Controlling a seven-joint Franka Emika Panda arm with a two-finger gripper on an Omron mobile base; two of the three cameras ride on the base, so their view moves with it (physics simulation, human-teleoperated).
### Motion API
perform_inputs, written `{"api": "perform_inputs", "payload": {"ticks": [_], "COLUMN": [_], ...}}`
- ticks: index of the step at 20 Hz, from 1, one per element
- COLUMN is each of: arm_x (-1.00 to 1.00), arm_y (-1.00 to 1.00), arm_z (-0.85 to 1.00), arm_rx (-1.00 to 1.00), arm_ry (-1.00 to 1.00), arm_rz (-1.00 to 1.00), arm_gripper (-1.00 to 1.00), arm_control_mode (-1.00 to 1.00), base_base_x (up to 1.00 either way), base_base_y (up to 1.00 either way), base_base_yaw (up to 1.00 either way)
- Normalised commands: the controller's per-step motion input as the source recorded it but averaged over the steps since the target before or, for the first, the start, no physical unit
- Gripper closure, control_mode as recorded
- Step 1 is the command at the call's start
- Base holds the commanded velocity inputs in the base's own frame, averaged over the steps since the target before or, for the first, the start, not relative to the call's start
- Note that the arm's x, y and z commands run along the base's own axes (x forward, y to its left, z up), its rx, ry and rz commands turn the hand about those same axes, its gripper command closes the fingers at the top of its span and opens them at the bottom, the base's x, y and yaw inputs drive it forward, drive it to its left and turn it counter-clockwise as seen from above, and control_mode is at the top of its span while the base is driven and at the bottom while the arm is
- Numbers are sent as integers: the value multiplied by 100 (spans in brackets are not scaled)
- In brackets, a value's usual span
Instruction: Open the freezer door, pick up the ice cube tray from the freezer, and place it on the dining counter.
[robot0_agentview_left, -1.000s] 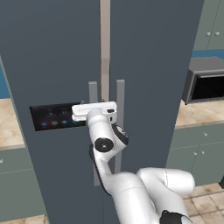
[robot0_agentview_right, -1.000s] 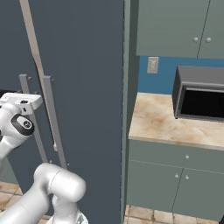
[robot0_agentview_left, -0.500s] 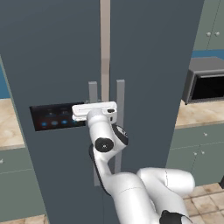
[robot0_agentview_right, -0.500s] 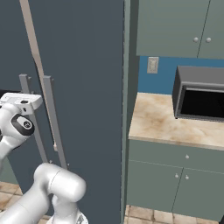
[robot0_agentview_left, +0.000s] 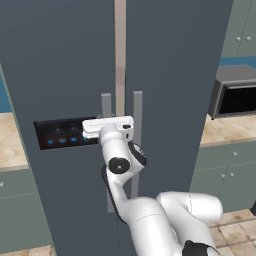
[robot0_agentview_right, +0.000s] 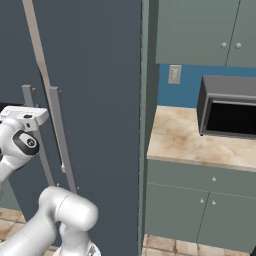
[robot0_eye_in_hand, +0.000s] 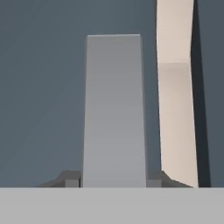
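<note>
The freezer door (robot0_agentview_left: 60, 75) is the tall slate-grey door on the left, with a black control panel (robot0_agentview_left: 62, 134) of small blue lights. It stands shut. My gripper (robot0_agentview_left: 106, 121) is at the door's grey vertical bar handle (robot0_agentview_left: 106, 102), level with the panel. In the hand view the handle (robot0_eye_in_hand: 114, 109) fills the space between my fingertips (robot0_eye_in_hand: 72, 179), which press on both its sides, so the gripper (robot0_eye_in_hand: 114, 181) is shut on it. From the right, the white hand (robot0_agentview_right: 22, 116) sits on that same handle (robot0_agentview_right: 27, 95). The ice cube tray is hidden behind the door. The dining counter is out of view.
A plain dark grey door (robot0_agentview_left: 170, 75) with its own bar handle (robot0_agentview_left: 137, 115) stands just right of a beige seam (robot0_agentview_left: 120, 50). Further right, a beige counter (robot0_agentview_right: 195, 142) carries a microwave (robot0_agentview_right: 230, 112), with grey-green cabinets (robot0_agentview_right: 200, 205) below and above.
</note>
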Motion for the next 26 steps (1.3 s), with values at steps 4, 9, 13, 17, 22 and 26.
{"api": "perform_inputs", "payload": {"ticks": [4, 9, 13, 17, 22, 26], "arm_x": [0, 0, -5, -13, -21, -28], "arm_y": [0, 0, 2, 5, 7, 11], "arm_z": [0, 0, 0, 0, 0, 0], "arm_rx": [0, 0, 0, 0, 0, 0], "arm_ry": [0, 2, 4, 5, 3, 1], "arm_rz": [0, 0, 0, 0, 0, 0], "arm_gripper": [100, 100, 100, 100, 100, 100], "arm_control_mode": [-100, -100, -100, -100, -100, -100], "base_base_x": [0, 0, 0, 0, 0, 0], "base_base_y": [0, 0, 0, 0, 0, 0], "base_base_yaw": [0, 0, 0, 0, 0, 0]}}
